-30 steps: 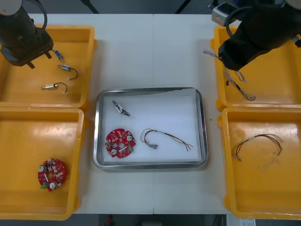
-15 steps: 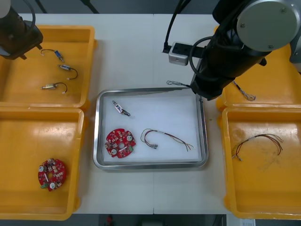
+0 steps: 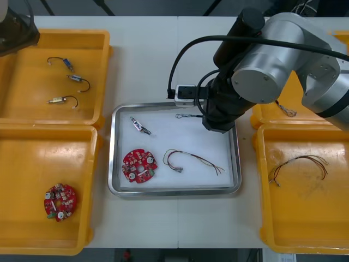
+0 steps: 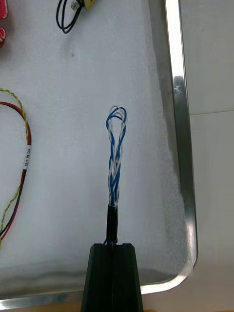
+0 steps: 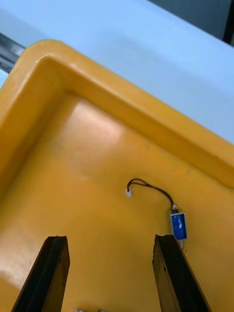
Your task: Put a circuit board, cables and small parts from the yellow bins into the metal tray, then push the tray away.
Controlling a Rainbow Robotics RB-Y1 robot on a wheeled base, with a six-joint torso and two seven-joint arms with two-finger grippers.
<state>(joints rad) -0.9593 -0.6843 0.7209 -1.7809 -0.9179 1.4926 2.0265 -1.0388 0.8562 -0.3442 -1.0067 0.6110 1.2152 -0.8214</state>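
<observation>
Holding a twisted blue and white cable (image 4: pixel 115 156) by its black-sleeved end, the right gripper (image 4: pixel 112 247) sits over the far right part of the metal tray (image 3: pixel 174 191), just inside the rim. Its fingers are pinched tight on the sleeve with hardly any gap between them, and the rest of the cable reaches out ahead of them over the white lining. Whether the looped end already touches the lining I cannot tell.

The cable looks very light and limp. Judging by its thin twisted strands, it will sag and swing, not hold a shape, and it could cling to a finger on release or trail over the rim if let go too near the edge. The sleeved end seems the best place to hold it, since it is thicker and firmer than the bare twist, which would likely slip or spread under the pads.

Already in the tray are a round red circuit board (image 3: pixel 139 165), a red and yellow cable (image 3: pixel 193 159) and a small metal part (image 3: pixel 140 125) with a black lead, all well apart from the blue and white one.

The left gripper (image 5: pixel 109 238) waits over the far left yellow bin (image 3: pixel 22 109), fingers spread wide and empty, near a small blue-bodied part (image 5: pixel 179 225).
</observation>
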